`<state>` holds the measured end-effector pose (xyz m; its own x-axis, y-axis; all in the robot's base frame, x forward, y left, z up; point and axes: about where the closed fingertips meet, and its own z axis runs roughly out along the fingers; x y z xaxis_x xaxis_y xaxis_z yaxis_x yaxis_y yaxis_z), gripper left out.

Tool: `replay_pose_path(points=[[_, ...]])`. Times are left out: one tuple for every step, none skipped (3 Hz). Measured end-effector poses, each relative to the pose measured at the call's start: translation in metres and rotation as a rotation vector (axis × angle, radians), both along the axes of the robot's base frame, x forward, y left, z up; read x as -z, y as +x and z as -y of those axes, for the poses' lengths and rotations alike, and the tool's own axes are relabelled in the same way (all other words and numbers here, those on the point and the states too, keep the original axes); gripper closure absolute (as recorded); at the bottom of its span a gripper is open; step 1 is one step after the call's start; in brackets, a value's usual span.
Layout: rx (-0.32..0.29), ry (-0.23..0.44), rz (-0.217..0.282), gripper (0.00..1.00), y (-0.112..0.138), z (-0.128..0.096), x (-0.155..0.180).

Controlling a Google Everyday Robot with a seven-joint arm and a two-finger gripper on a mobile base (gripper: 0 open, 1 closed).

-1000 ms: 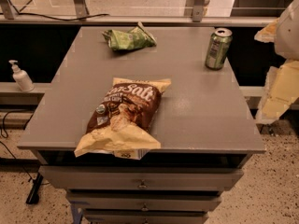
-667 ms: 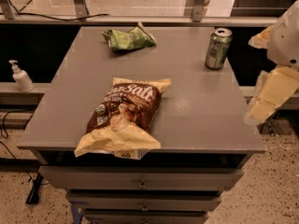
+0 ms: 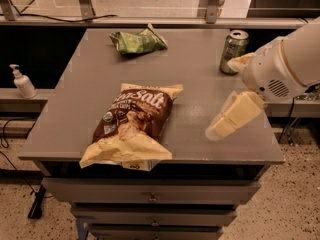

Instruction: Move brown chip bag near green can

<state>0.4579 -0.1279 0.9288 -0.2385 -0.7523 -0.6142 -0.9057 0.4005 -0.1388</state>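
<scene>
As only one camera view is supplied, findings are recorded from it alone. The brown chip bag (image 3: 131, 126) is found lying flat on the near-left part of the table (image 3: 200, 79), with nothing touching it. The green can (image 3: 233, 52) is noted upright at the far right, well apart from the bag. The gripper (image 3: 231, 117) is seen over the near-right table area, right of the bag; it is open. No step is judged done: grasp, carry and placement remain.

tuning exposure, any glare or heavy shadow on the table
Camera view: dim warm light, no harsh glare; faint sheen on the table right of the brown chip bag; deep shadow under the table's front edge; gripper hovers right front, short of the green can.
</scene>
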Motion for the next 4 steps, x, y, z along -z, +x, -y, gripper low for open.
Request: replay_pose_path(points=[[-0.017,0.143,-0.009,0.0,0.0,-0.047,0.011],[-0.053,0.244,-0.032,0.0,-0.01,-0.092,0.019],[-0.087,0.301,-0.039,0.0,-0.025,-0.13,0.029],[-0.114,0.308,-0.017,0.0,-0.033,-0.162,0.044]])
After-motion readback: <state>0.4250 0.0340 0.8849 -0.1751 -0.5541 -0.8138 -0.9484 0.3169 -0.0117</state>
